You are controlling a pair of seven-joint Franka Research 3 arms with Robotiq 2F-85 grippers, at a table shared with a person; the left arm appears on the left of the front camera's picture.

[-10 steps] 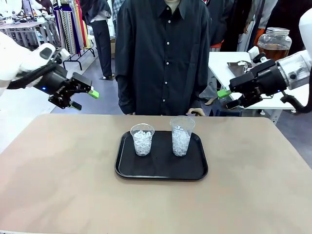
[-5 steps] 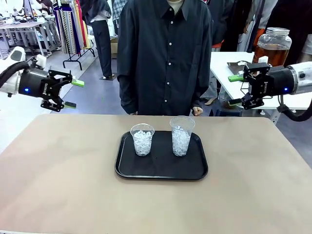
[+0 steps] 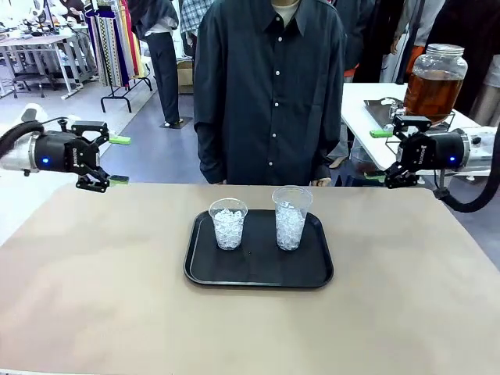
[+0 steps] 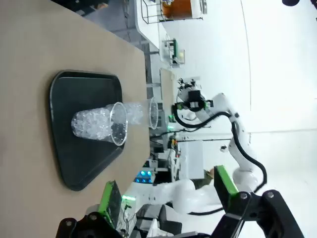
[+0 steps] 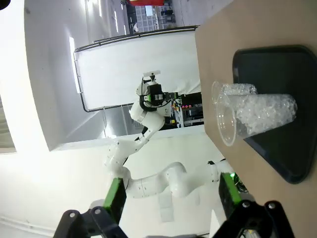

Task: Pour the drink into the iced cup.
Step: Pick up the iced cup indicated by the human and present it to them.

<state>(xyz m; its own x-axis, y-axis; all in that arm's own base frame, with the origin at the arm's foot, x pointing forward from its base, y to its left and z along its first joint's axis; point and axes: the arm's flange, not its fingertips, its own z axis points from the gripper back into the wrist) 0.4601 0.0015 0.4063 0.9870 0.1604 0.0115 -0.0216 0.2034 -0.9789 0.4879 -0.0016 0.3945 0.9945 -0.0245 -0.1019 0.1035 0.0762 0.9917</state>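
On the tan surface (image 3: 94, 297), at its middle: a black tray (image 3: 254, 275) with two clear cups full of ice. Short cup (image 3: 228, 225) on the left, tall cup (image 3: 291, 220) on the right, both upright and a little apart.

Off the far-left corner, up in the air: the left pincer (image 3: 118, 160), green pads spread wide, nothing between them. Off the far-right corner, also aloft: the right pincer (image 3: 383, 156), fingers spread just as wide and empty too. Both well apart from the tray.

At the far edge, close against it: a person (image 3: 269, 86) in a dark buttoned shirt.

Farther back on the right, on a white side surface (image 3: 361, 101): a lidded glass dispenser jar (image 3: 435, 55) with the drink (image 3: 430, 92) inside, amber-brown, well away from both cups.

Seen sideways from either wrist: spread green-padded fingers at the bottom edge, with the tray and iced cups on the tan top beyond them and the opposite white arm farther off.
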